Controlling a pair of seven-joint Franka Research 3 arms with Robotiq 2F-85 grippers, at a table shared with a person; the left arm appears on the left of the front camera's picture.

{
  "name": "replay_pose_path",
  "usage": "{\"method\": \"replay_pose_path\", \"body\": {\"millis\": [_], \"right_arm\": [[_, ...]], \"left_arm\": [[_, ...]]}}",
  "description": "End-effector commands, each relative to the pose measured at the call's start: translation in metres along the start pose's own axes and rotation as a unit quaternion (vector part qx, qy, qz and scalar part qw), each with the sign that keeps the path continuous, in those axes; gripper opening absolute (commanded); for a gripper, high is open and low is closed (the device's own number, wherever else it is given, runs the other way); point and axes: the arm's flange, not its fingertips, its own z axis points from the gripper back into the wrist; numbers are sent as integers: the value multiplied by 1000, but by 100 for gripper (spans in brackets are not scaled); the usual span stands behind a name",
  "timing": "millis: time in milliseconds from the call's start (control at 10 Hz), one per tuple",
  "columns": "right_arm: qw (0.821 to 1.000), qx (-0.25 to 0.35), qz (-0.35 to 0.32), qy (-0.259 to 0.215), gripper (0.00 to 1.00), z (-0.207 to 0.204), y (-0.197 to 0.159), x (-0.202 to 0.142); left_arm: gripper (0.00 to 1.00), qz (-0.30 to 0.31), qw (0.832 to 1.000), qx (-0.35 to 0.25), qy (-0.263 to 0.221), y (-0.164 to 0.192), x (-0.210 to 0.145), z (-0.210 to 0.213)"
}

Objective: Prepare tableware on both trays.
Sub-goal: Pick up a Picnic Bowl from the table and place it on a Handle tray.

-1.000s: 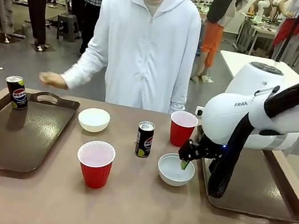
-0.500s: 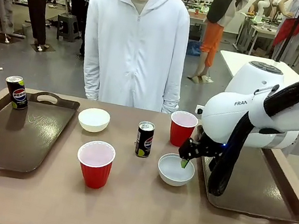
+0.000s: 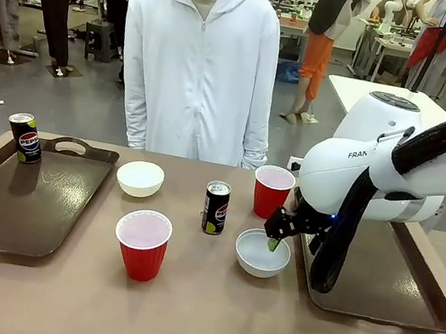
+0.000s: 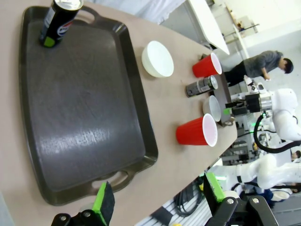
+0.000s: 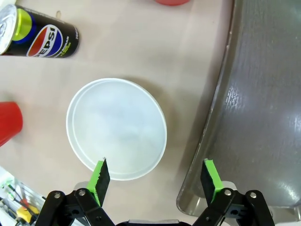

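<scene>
You are looking across the table (image 3: pixel 203 328) at a person (image 3: pixel 201 68) in a white hooded jacket, who is standing at the far edge with arms hanging down. Your right arm (image 3: pixel 395 171) is arching over the right tray (image 3: pixel 395 293), and the right gripper (image 3: pixel 276 235) is hovering at the right rim of the near bowl (image 3: pixel 256 256), which is sitting on the table just beside that tray. A black can (image 3: pixel 24 137) is standing in the far corner of the left tray (image 3: pixel 27 202). Between the trays, the far bowl (image 3: pixel 140 178), the second can (image 3: pixel 215 207), the near red cup (image 3: pixel 141 244) and the far red cup (image 3: pixel 271 191) are sitting apart.
</scene>
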Motion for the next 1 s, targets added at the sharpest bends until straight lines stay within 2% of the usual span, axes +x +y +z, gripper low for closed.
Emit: {"method": "replay_pose_path", "body": {"millis": [0,300,500,700,900], "right_arm": [[1000,-1,21,-4,100,-4,0,5],[1000,13,24,6,100,-12,-6,17],[998,41,53,5,100,-22,1,25],[997,39,67,8,100,-29,10,31],[998,30,61,16,93,-37,9,36]], "left_arm": [[100,-2,1000,-7,-4,1,0,2],[100,-2,1000,-7,-4,1,0,2],[100,-2,1000,-7,-4,1,0,2],[100,-2,1000,-7,-4,1,0,2],[100,-2,1000,-7,-4,1,0,2]]}}
